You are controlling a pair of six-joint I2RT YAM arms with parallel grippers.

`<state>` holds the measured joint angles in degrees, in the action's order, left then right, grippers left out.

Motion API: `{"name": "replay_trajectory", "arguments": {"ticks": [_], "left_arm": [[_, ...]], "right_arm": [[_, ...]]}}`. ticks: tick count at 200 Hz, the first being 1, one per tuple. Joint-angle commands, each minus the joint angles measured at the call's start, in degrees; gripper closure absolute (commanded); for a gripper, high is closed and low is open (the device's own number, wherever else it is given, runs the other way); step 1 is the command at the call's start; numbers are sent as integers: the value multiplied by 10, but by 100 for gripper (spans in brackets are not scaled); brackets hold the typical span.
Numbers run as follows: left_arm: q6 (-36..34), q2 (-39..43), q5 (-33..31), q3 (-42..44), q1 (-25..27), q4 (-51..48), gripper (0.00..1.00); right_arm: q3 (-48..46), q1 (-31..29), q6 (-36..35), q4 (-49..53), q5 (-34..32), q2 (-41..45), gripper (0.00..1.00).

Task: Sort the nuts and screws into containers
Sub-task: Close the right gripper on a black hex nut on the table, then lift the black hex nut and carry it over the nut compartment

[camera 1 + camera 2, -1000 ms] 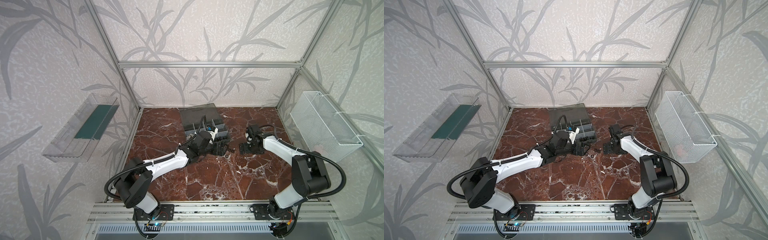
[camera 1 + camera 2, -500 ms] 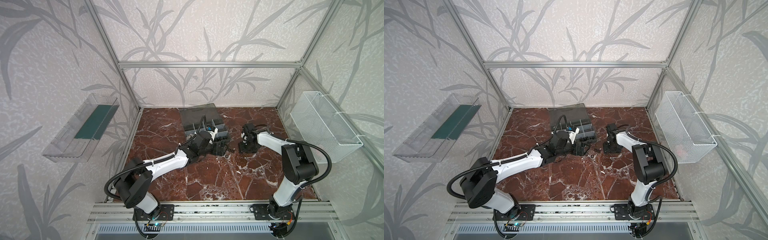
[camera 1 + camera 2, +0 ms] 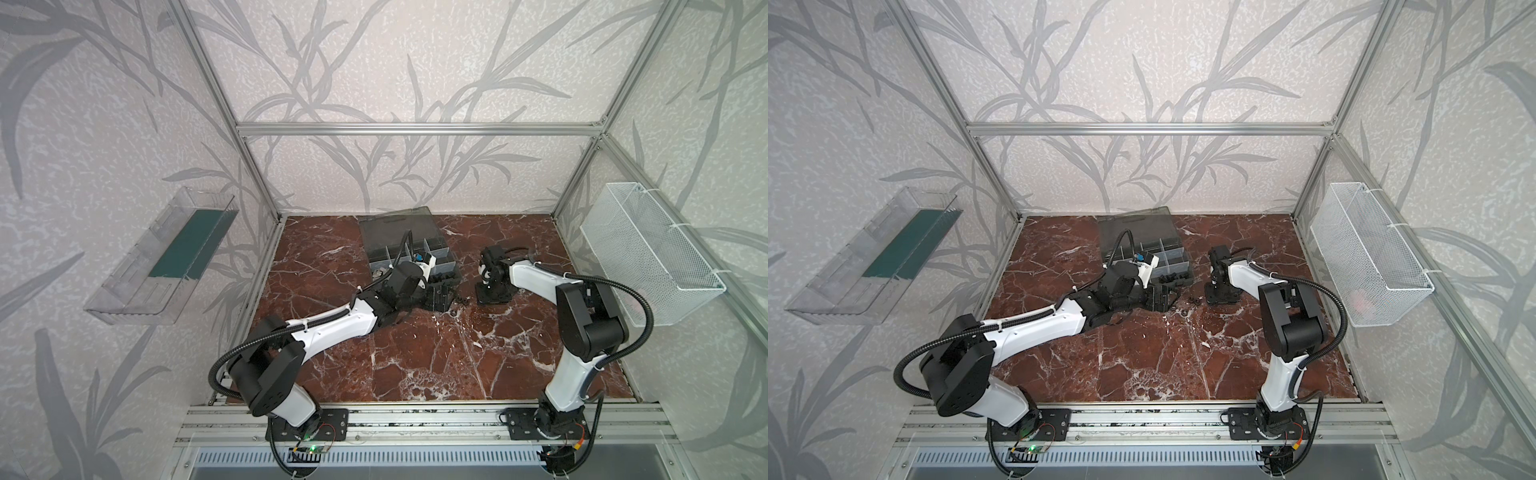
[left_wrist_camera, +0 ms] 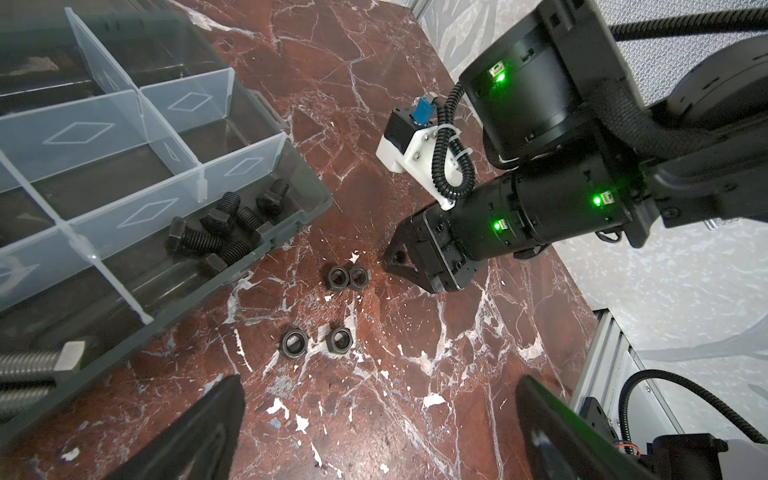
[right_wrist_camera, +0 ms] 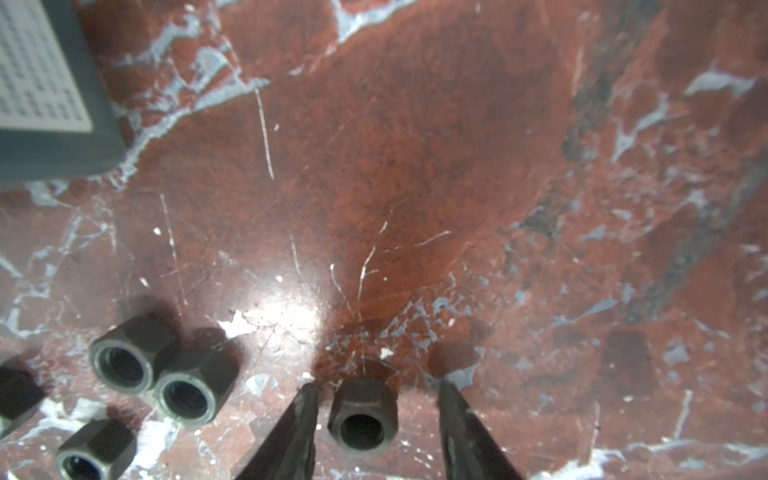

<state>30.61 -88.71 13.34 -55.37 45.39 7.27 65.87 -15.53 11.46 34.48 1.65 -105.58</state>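
Right end effector (image 5: 376,386) straddles black hex nut (image 5: 363,419) on worktop (image 5: 415,166). Jaws half-narrowed, not gripping; nut sits nearer one finger (image 5: 299,428). Uneven pinch could spin nut or squirt it across glossy marble into touching pair (image 5: 162,376) just beside. Left end effector (image 4: 378,415) wide, empty, near other loose nuts (image 4: 318,343); arms could clash. Organizer case (image 4: 187,286) close; black bolts (image 4: 226,226) occupy corner compartment (image 4: 141,216), so mis-sort possible.

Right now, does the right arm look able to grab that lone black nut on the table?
Probably yes. The right gripper straddles the lone nut, jaws open on either side of it. Nothing lies between them, and the other nuts sit off to one side.
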Motion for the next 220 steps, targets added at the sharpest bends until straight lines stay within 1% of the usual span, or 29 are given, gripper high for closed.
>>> {"name": "replay_trajectory", "arguments": {"ticks": [1, 23, 60, 115, 166, 220], "left_arm": [[-9, -3, -9, -21, 2, -8, 1], [-9, -2, -9, -20, 2, -9, 1], [-10, -2, -9, -21, 2, -10, 1], [-13, -1, -11, -21, 2, -11, 1], [-20, 3, -22, -21, 2, -15, 1], [-55, 32, -85, -8, 1, -16, 1]], "right_arm": [[11, -8, -3, 6, -3, -9, 57], [12, -10, -5, 10, -11, -10, 61], [12, -15, -5, 9, -14, -10, 65], [15, -19, -5, 8, -16, -16, 76], [25, -22, -3, 19, -17, 3, 78], [83, -41, -8, 55, -22, 14, 78]]}}
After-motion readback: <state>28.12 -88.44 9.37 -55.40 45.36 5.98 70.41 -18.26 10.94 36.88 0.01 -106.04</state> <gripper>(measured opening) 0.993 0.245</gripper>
